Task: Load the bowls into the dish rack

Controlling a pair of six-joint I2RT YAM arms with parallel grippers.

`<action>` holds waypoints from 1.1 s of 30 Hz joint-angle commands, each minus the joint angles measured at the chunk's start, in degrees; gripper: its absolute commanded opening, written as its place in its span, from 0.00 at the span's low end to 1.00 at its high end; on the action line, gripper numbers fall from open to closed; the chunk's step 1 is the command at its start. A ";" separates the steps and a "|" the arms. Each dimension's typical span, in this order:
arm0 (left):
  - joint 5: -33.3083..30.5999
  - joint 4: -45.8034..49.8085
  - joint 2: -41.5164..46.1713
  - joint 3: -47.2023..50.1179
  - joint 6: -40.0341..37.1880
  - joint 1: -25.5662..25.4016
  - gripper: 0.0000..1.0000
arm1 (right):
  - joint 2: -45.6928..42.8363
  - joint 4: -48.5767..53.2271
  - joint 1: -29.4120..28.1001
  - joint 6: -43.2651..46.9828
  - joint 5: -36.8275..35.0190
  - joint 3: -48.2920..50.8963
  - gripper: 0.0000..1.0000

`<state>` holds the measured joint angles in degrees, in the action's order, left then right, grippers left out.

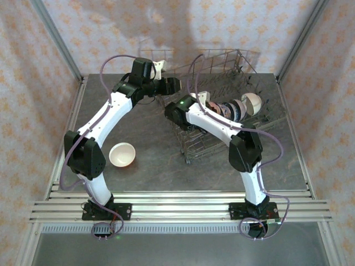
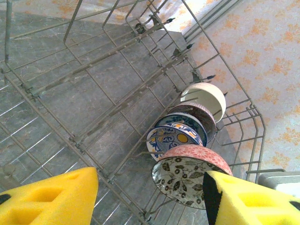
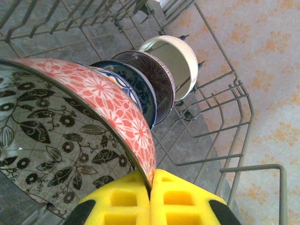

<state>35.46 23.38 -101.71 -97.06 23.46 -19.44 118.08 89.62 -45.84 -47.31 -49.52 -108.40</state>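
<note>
So, your right gripper (image 3: 151,187) is clamped on the rim of the red flowery bowl (image 3: 110,96), which stands with the other bowls (image 2: 187,126) in the dish rack (image 1: 222,60) at the far right of the table (image 1: 158,169). Your left gripper (image 2: 150,194) hangs open over the rack. One white bowl (image 1: 122,154) sits near the left edge of that grey, stone-look top, with peach patterned walls (image 1: 33,83) all round.

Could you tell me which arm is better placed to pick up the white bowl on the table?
Probably left. The left pincer is open and empty, and the white bowl sits on its side of the table. The right pincer is shut on the red floral bowl in the dish rack.
</note>
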 commanded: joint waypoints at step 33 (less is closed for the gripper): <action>-0.09 1.94 0.28 -0.68 -0.55 0.28 0.62 | -0.03 12.33 3.04 -14.07 2.83 2.29 0.00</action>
<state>35.51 23.27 -101.69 -97.01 23.46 -19.44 118.24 91.61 -45.69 -57.71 -47.00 -108.57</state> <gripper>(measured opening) 0.615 0.042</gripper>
